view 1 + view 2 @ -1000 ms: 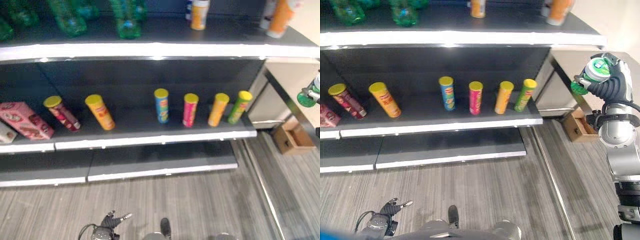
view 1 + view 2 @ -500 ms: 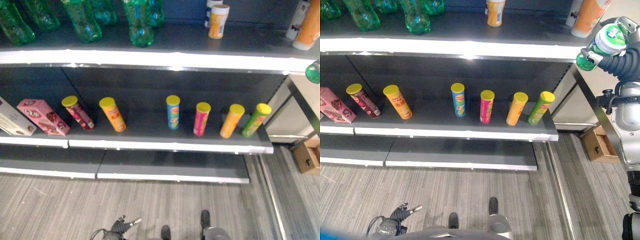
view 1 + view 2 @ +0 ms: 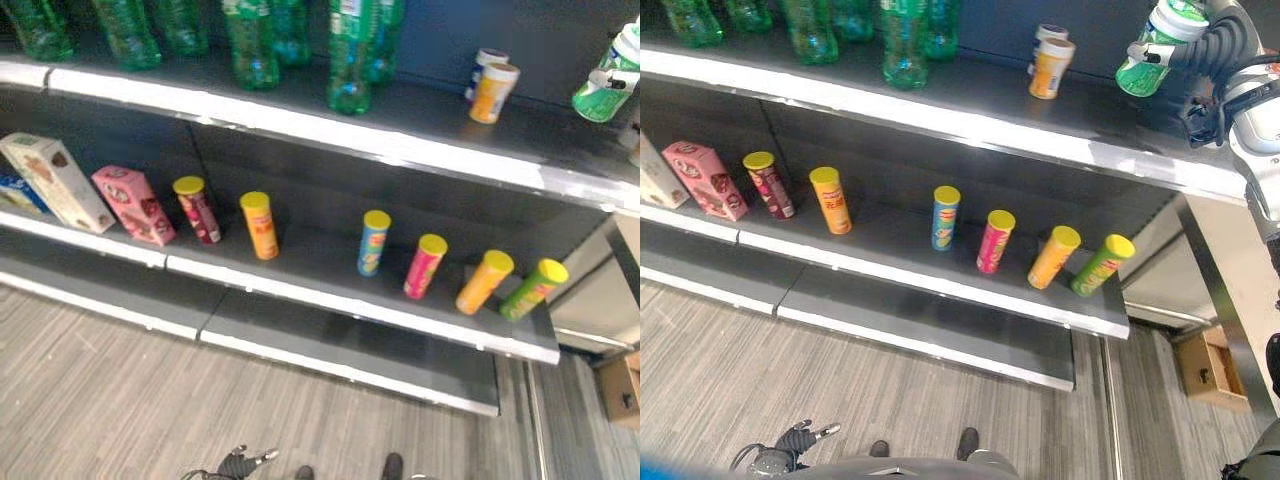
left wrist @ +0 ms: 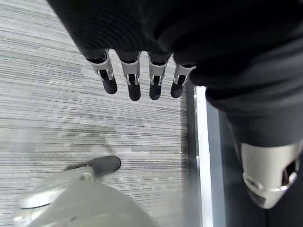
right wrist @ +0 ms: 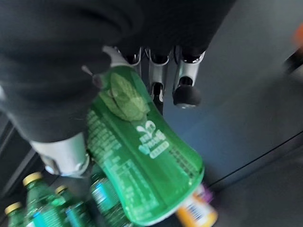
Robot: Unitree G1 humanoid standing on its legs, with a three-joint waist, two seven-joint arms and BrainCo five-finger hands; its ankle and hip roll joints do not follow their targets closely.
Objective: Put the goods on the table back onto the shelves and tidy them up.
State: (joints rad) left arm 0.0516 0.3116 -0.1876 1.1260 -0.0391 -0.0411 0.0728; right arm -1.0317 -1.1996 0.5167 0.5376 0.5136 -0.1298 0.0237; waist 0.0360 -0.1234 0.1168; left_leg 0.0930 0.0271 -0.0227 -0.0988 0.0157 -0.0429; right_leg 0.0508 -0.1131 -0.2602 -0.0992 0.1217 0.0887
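Right wrist view: right hand [image 5: 71,71], fingers and thumb curled round a green bottle [image 5: 142,161] with a green label bearing white print and a leaf emblem. Right eye view: that bottle [image 3: 1152,48] held tilted above the right end of the top shelf [image 3: 970,125], near one orange-and-white and one blue-and-white tub. Left hand [image 4: 142,80] hangs over the floor [image 4: 47,94], fingers straight, side by side, holding nothing.

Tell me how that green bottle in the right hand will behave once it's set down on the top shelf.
The green bottle is short and flat-based, so it probably stays standing if set down upright. It's round, so it would likely roll only if laid on its side. Its smooth plastic may slip in the right hand.
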